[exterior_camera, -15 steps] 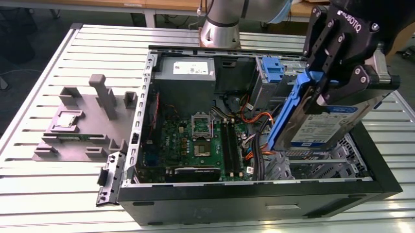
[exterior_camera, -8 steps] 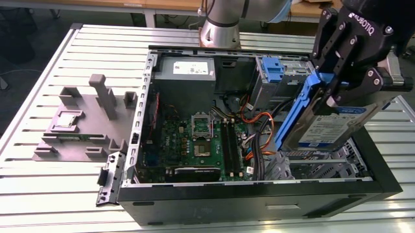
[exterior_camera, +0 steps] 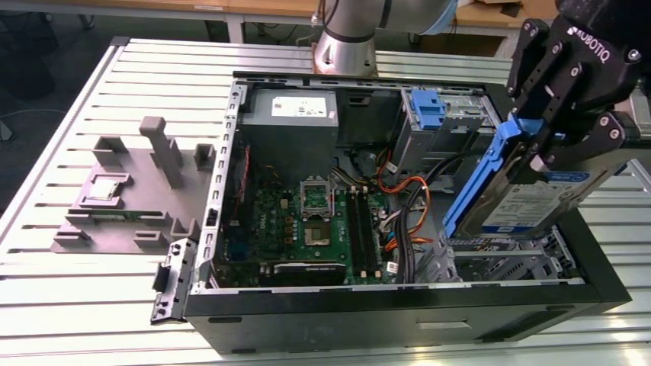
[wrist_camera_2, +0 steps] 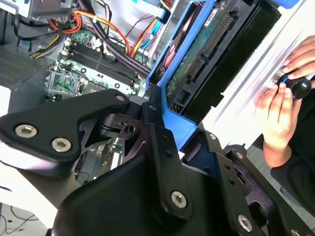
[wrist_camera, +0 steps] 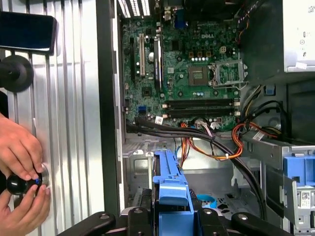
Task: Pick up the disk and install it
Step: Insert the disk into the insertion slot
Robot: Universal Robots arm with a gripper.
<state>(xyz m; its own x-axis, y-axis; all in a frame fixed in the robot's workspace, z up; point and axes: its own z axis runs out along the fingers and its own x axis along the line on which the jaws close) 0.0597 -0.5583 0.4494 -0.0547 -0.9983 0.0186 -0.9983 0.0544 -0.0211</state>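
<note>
Disk (exterior_camera: 527, 201), flat silver-metal hard drive w/ blue plastic rail frame, hangs tilted in my black gripper (exterior_camera: 568, 145), jaws clamped on it, above open black PC case (exterior_camera: 336, 316).

Exterior view looks down; both wrist views (close) share the motherboard (wrist_camera: 187, 73) (wrist_camera_2: 74, 66).

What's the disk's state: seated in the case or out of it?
Out. The gripper is shut on the disk, holding it tilted above the drive cage in the open case.
</note>
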